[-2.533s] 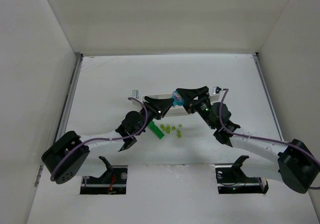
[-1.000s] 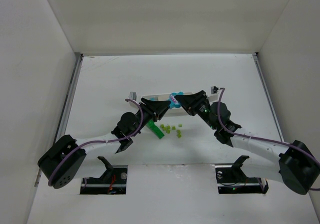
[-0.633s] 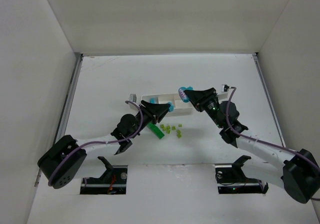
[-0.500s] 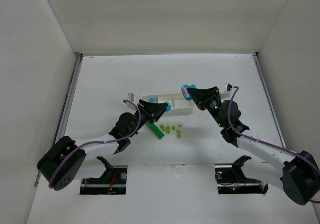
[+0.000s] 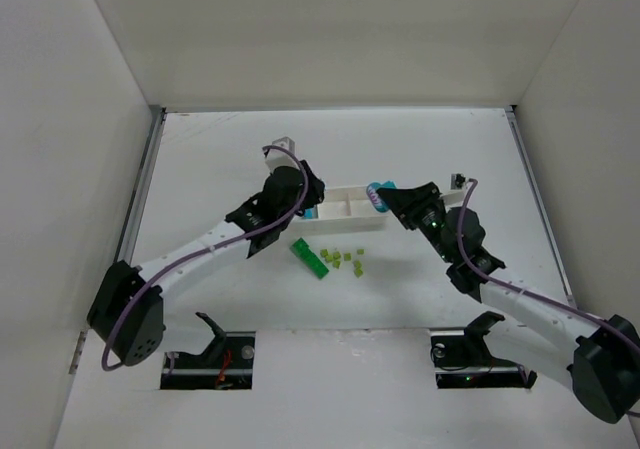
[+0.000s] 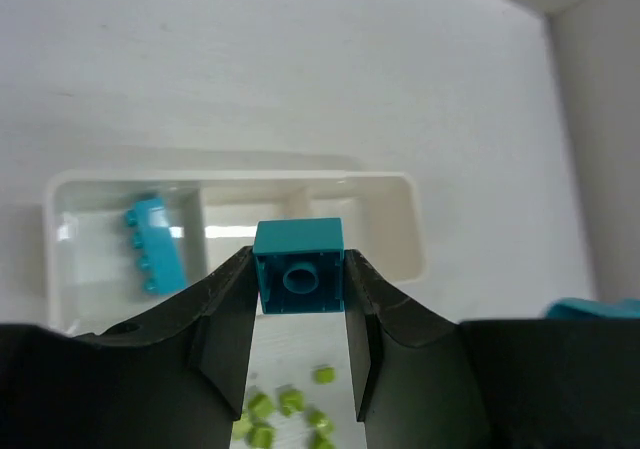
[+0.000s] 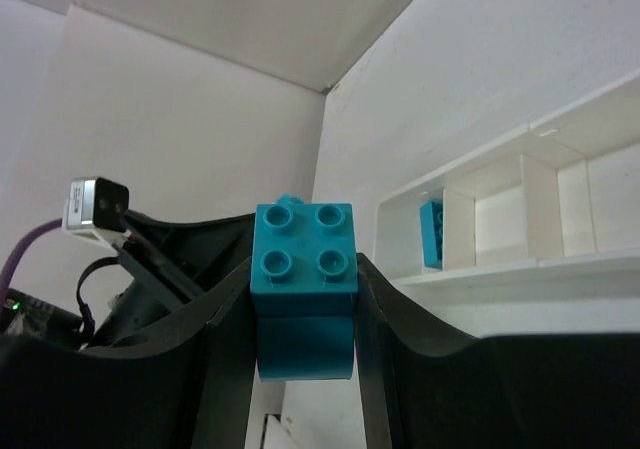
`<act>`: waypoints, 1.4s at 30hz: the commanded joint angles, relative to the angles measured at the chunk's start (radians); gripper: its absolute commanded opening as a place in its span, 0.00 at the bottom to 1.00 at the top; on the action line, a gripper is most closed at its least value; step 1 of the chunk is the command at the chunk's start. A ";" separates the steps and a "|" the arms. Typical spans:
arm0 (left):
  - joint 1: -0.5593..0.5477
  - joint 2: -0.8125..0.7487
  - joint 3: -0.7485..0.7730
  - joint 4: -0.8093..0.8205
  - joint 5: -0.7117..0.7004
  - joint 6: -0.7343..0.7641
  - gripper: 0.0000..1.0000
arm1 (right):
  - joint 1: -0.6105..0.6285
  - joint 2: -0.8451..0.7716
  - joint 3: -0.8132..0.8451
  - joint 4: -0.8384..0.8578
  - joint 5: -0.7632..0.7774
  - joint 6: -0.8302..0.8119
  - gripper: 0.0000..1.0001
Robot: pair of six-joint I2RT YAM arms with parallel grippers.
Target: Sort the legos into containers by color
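Legos [image 6: 299, 280] (2 cyan) near tray [image 6: 414, 231] rim

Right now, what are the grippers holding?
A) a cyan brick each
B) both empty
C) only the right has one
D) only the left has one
A: the left gripper clamps a cyan brick, and the right gripper clamps a second cyan brick, each squeezed between its own fingers.
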 commanded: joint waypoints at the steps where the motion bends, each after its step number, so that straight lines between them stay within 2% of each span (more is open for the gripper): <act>1: -0.043 0.082 0.067 -0.287 -0.218 0.220 0.16 | 0.003 -0.030 0.006 -0.007 0.013 -0.054 0.35; 7: -0.036 0.145 0.072 -0.343 -0.312 0.277 0.18 | 0.003 -0.047 -0.005 -0.024 0.009 -0.064 0.35; 22: -0.004 0.160 0.035 -0.217 -0.252 0.295 0.26 | 0.019 0.010 0.014 -0.004 0.012 -0.067 0.35; 28: 0.003 0.149 0.027 -0.199 -0.221 0.281 0.40 | 0.022 0.010 0.012 -0.004 0.013 -0.069 0.35; 33: 0.007 0.125 0.021 -0.199 -0.200 0.266 0.44 | 0.022 0.016 0.006 0.010 0.013 -0.066 0.35; 38: -0.002 0.042 0.009 -0.203 -0.180 0.208 0.44 | 0.023 0.030 0.017 0.017 0.009 -0.061 0.36; 42: -0.007 -0.105 -0.048 -0.132 -0.041 0.032 0.44 | 0.023 0.062 0.044 0.054 -0.010 -0.028 0.36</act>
